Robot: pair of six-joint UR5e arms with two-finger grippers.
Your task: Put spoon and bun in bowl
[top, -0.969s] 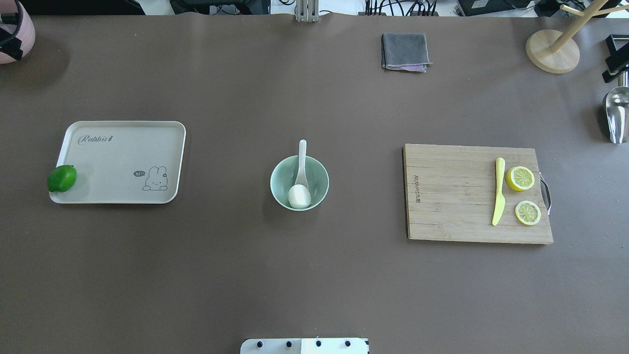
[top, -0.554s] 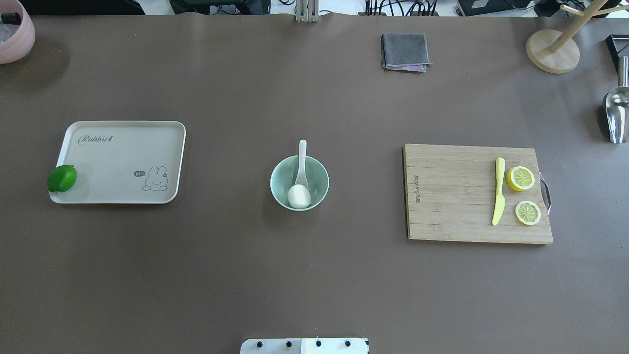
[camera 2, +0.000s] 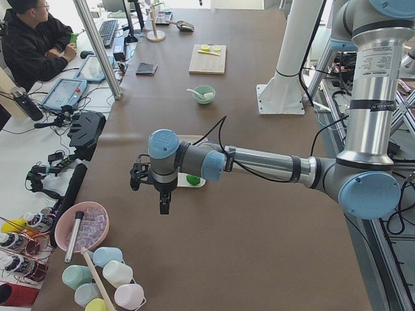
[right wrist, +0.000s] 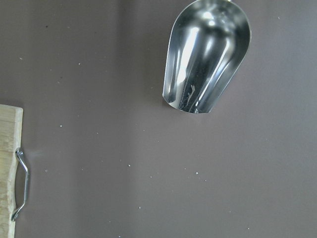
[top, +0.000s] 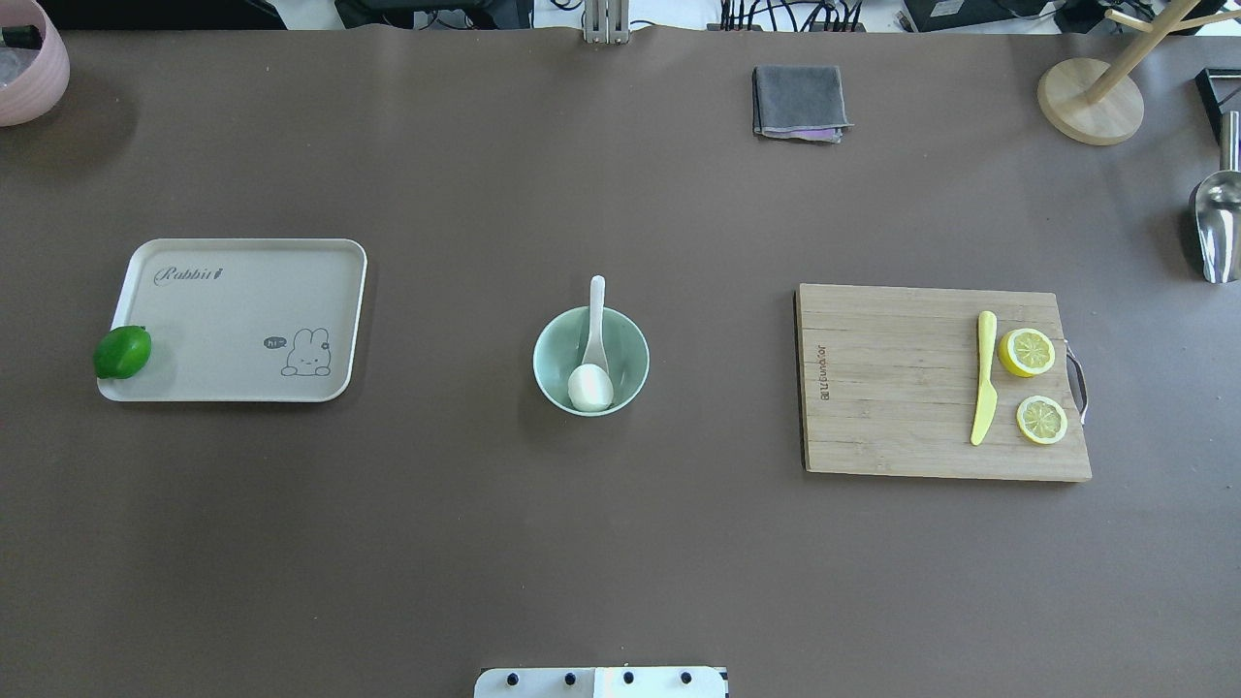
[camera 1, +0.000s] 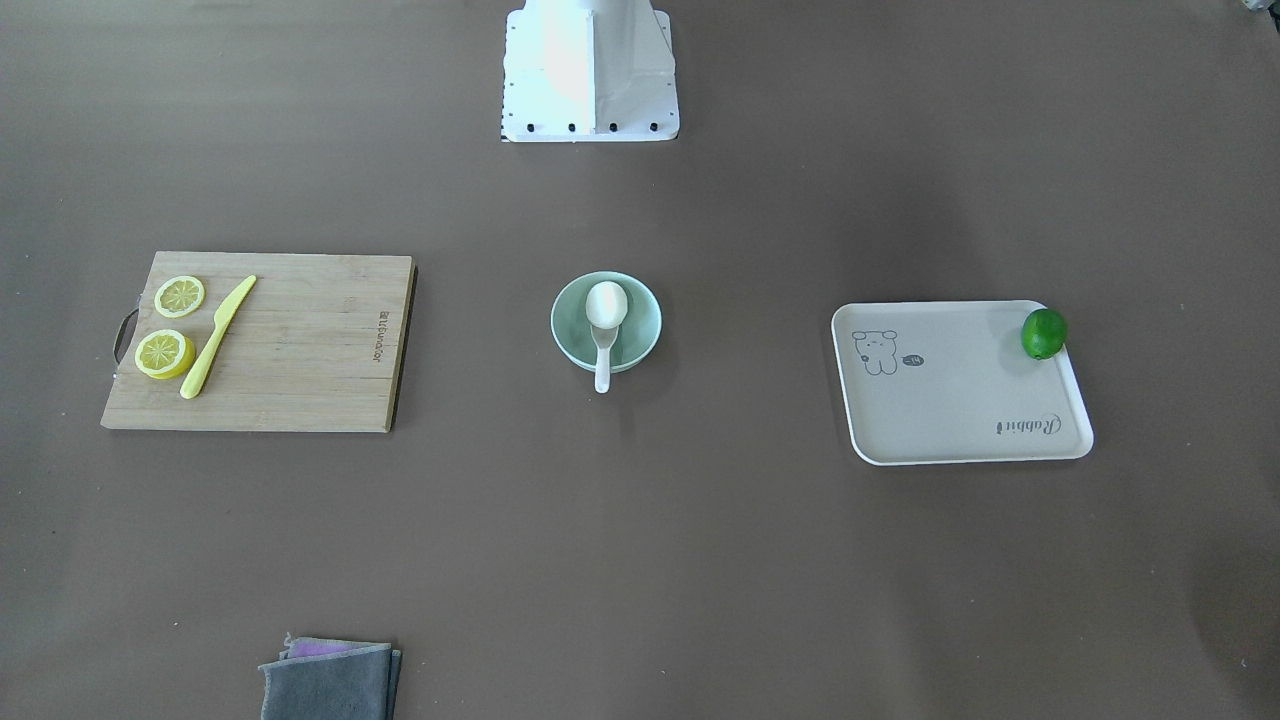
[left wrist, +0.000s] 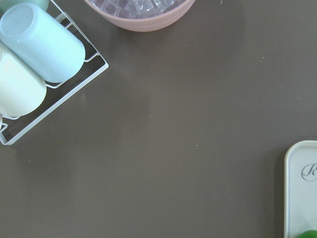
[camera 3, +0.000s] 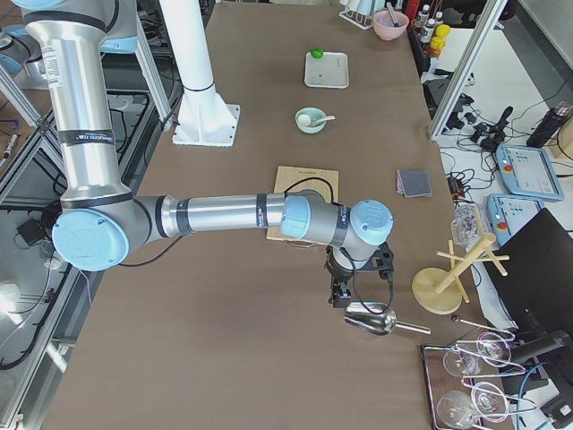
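The bowl (top: 590, 361) stands at the middle of the table (top: 620, 562). Both the spoon (top: 593, 315) and the bun (top: 590, 388) are in it.

In the overhead view the spoon's long axis runs from 12 to 6 o'clock. Its handle points to 12 o'clock and sticks out over the far rim, while its scoop lies down inside. The bun sits at the 6 o'clock side of the bowl, touching the scoop end. Whether it rests in the scoop I cannot tell.

A wide stretch of bare brown tabletop rings the bowl. The tray (top: 242, 310) lies well apart at 9 o'clock, and the cutting board (top: 892, 388) well apart at 3 o'clock. A folded grey cloth (top: 799, 101) sits near the far edge at about 1 o'clock.

By count there is one bowl, one spoon and one bun. One lime (top: 122, 351) sits at the tray's outer edge. On the board are two lemon slices (top: 1026, 351) and one yellow-green knife (top: 984, 378), lying 12 to 6. One metal scoop (top: 1214, 223) lies at the table's right end.

The left gripper (camera 2: 164, 208) hangs over the table's left end, beyond the tray. The right gripper (camera 3: 338, 298) hangs just beside the metal scoop. Both show only from the side cameras, so I cannot tell whether their claws are apart or together.
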